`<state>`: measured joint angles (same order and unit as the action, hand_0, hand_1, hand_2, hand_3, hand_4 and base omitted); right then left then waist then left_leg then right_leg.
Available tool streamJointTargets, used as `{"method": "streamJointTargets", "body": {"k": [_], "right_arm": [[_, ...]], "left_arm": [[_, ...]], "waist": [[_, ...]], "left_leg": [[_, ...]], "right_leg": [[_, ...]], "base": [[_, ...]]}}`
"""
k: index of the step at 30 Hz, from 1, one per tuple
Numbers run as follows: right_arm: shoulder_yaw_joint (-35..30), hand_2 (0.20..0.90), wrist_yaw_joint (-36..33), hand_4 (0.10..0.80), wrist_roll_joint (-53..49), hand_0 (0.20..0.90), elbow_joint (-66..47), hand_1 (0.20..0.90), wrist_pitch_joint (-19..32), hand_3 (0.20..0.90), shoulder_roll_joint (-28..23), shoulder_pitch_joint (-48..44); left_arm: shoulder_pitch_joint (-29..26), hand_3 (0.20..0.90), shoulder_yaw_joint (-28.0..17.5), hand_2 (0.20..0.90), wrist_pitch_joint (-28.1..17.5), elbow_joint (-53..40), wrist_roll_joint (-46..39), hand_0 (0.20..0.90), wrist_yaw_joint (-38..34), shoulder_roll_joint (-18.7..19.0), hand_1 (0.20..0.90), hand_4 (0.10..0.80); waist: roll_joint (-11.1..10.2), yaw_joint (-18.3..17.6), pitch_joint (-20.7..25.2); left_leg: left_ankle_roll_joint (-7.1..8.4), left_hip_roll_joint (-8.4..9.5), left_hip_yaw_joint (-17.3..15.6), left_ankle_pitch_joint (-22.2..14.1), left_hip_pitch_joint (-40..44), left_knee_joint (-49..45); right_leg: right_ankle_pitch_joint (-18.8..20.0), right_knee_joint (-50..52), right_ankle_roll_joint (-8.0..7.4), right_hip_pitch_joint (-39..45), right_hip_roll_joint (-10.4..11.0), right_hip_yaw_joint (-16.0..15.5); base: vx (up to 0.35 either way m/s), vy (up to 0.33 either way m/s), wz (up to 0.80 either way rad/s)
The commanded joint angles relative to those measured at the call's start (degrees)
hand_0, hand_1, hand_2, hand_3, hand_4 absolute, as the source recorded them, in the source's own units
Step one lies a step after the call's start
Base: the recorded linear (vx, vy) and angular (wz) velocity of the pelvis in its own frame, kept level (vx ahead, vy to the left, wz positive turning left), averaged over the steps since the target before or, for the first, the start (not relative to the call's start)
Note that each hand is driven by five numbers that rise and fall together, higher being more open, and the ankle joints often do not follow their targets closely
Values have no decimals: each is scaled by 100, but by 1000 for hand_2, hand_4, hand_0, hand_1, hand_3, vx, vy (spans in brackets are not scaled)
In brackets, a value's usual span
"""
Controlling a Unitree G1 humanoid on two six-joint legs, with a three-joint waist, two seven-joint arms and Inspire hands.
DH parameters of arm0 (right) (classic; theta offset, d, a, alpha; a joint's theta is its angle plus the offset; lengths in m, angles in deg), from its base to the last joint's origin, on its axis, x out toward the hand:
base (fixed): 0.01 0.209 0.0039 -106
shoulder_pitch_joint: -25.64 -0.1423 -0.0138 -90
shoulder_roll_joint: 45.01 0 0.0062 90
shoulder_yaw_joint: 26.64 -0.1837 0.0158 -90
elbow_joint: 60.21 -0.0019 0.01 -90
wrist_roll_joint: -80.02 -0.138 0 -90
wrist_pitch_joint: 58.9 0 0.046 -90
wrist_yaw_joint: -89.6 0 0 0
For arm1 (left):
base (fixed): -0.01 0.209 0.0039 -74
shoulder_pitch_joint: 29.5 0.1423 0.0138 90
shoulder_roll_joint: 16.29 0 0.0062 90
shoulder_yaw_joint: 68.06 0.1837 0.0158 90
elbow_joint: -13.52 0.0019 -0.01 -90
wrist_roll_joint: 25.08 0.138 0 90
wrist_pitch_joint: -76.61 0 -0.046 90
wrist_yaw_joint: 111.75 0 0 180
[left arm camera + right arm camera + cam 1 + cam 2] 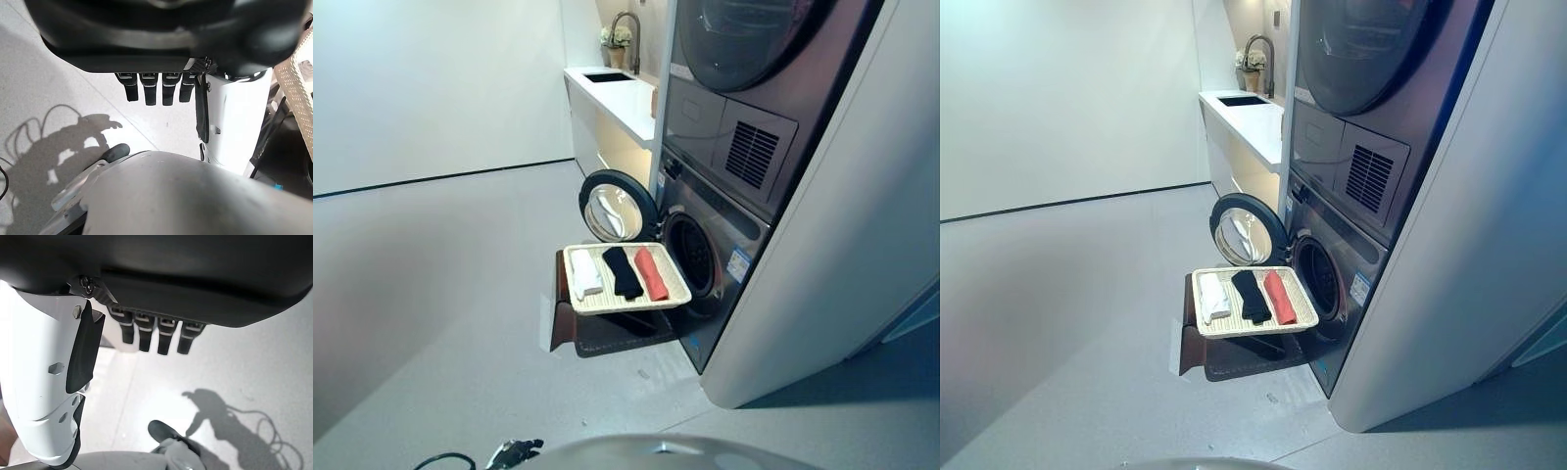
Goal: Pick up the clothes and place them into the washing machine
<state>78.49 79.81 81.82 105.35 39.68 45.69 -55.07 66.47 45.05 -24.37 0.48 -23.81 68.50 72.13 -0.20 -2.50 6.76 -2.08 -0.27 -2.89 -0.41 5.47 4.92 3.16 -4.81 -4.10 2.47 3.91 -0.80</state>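
Observation:
A cream woven tray (674,286) rests on a dark brown stand (607,335) in front of the washing machine (724,245). On it lie three folded clothes side by side: white (584,272), black (622,271) and red (651,273). The machine's round door (612,207) stands swung open, and the dark drum opening (691,255) shows just behind the tray. My left hand (156,90) and right hand (154,335) appear only in their wrist views, hanging over the floor with straight fingers and holding nothing. Neither hand is near the tray.
A dryer (754,49) is stacked above the washing machine inside a white cabinet (862,245). Behind them runs a white counter (617,98) with a sink, a tap and a small flower pot (617,44). Grey floor (440,284) spreads wide to the left of the stand.

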Motion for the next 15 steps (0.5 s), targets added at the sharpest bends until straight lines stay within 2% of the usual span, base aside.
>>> {"method": "streamJointTargets", "body": {"k": [1, 15], "right_arm": [[77, 900, 77, 800, 44, 900, 57, 900, 48, 900, 53, -519], [43, 900, 85, 800, 31, 900, 106, 900, 49, 900, 62, -508]], "left_arm": [[-503, 900, -234, 900, -110, 68, 0, 900, 13, -230, 900, 800], [-488, 900, -334, 900, -92, 133, -142, 900, 42, -273, 900, 800]], "waist": [[-29, -39, -209], [-38, -31, -210]], "left_leg": [[520, -80, -167, -241, -31, 8], [504, -55, -166, -264, -15, 8]], "right_leg": [[-95, -19, -199, 123, -42, -111], [-86, -19, -212, 123, -23, -116]], "base": [[0, 0, 0], [0, 0, 0]]}}
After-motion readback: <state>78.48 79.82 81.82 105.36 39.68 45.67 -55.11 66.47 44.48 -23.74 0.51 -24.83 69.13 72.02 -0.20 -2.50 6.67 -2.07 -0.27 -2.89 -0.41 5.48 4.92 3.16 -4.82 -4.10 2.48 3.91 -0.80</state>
